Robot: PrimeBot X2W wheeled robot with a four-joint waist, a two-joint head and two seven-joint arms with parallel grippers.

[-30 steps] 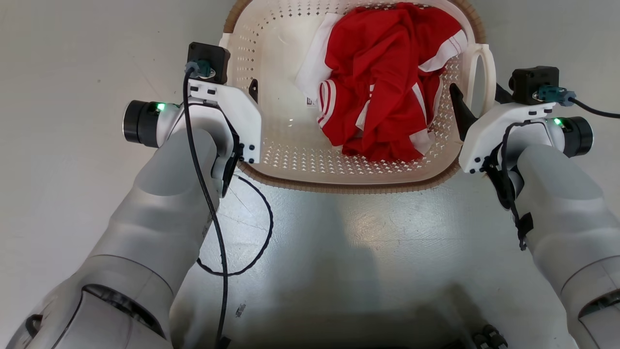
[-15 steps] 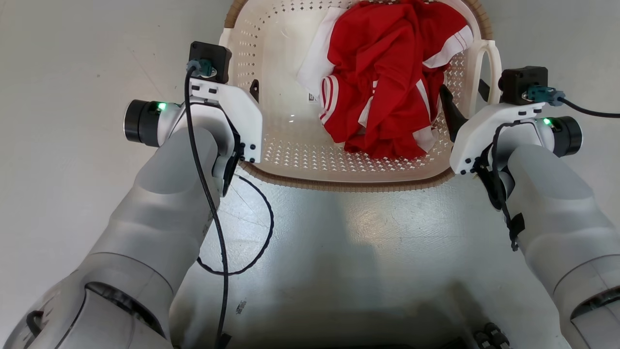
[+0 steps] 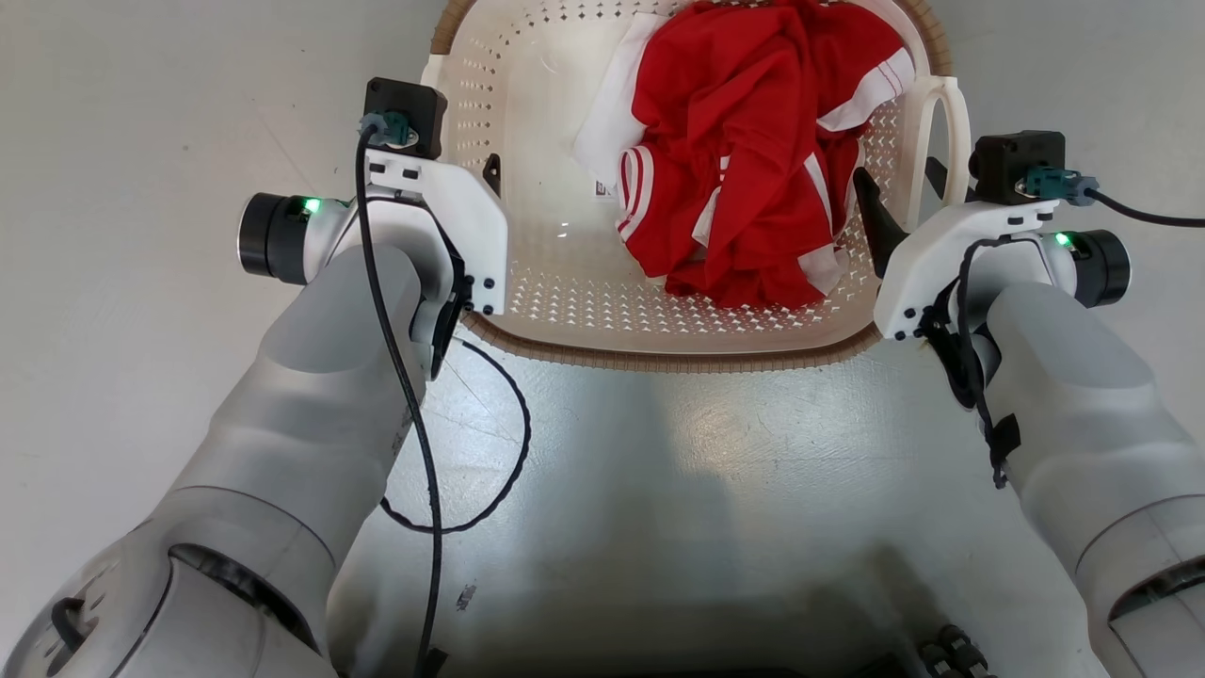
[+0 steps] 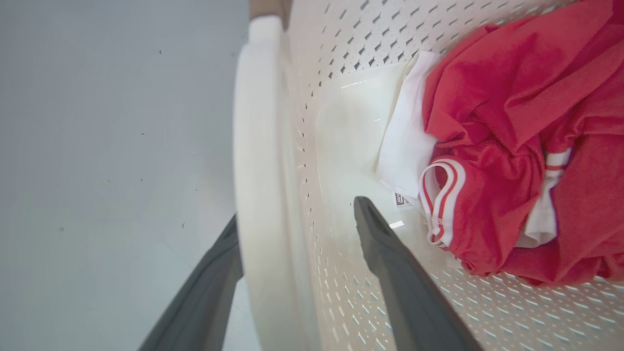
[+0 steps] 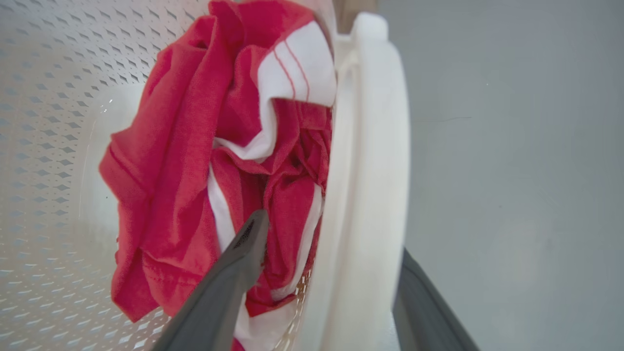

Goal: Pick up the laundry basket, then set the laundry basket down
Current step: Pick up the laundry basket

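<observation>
The cream perforated laundry basket (image 3: 546,282) with its brown rim sits on the floor ahead of me, holding a red-and-white garment (image 3: 753,141). My left gripper (image 4: 297,214) is open astride the basket's left loop handle (image 4: 258,146), one finger outside against it and the other inside over the wall. On the other side, my right gripper (image 5: 334,239) is open around the right handle (image 5: 370,146). Its inner finger is by the garment with a gap to the handle, and its outer finger is partly hidden behind it. In the head view the left gripper (image 3: 471,174) and right gripper (image 3: 899,179) flank the basket.
Pale grey floor (image 3: 141,113) spreads on both sides of the basket. A black cable (image 3: 499,452) loops down from my left wrist over the floor. My dark base (image 3: 951,654) edges into the bottom of the head view.
My right gripper has barely moved, its fingers still around the right handle. The basket and garment have stayed in place. The left gripper has stayed put.
</observation>
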